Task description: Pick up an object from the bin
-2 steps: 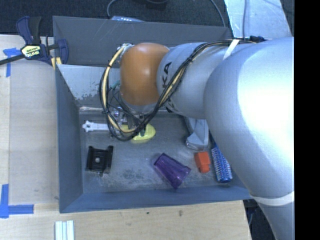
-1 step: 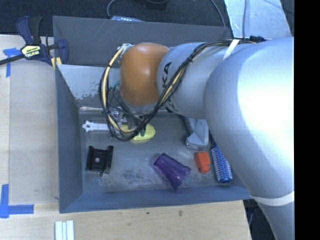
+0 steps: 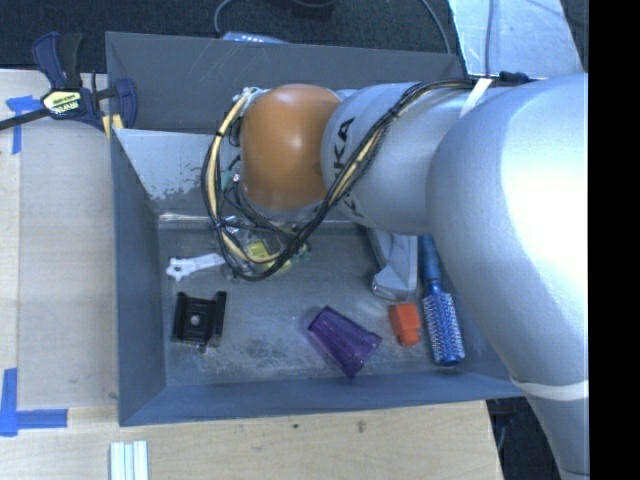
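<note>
My gripper [image 3: 236, 252] shows as a dark part under the arm's wrist, low over the bin's back left floor. A small white plastic piece [image 3: 194, 265] lies just to its left, close by or touching. A black square block [image 3: 198, 318] rests on the floor in front of that piece. A bit of yellow-green [image 3: 266, 253] shows right beside the gripper among the cables; I cannot tell whether it is a loose thing.
A purple tumbler [image 3: 343, 340] lies on its side at the front middle. To its right are a small orange piece [image 3: 405, 323], a blue hairbrush [image 3: 440, 318] and a grey-white object [image 3: 396, 270] partly under the arm. The arm covers the bin's right side.
</note>
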Motion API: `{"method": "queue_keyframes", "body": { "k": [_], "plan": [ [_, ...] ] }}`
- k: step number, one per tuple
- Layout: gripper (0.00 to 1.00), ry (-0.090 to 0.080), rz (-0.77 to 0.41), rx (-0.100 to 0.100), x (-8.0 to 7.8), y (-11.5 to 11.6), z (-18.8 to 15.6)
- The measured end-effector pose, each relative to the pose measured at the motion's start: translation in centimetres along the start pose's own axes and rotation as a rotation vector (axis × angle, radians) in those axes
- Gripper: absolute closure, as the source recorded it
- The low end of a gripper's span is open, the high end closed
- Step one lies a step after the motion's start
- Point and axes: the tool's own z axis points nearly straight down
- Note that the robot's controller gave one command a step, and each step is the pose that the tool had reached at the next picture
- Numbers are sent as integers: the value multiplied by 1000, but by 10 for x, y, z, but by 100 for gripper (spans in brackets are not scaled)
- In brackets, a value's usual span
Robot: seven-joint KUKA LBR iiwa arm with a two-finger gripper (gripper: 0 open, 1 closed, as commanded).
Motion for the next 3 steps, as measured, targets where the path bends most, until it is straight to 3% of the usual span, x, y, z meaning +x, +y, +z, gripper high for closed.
{"method": "queue_keyframes", "body": {
  "k": [2, 3],
  "plan": [
    [100, 6, -4, -1, 2, 0, -5],
    [100, -2, -149, 0, -1, -20, -55]
  ]
}}
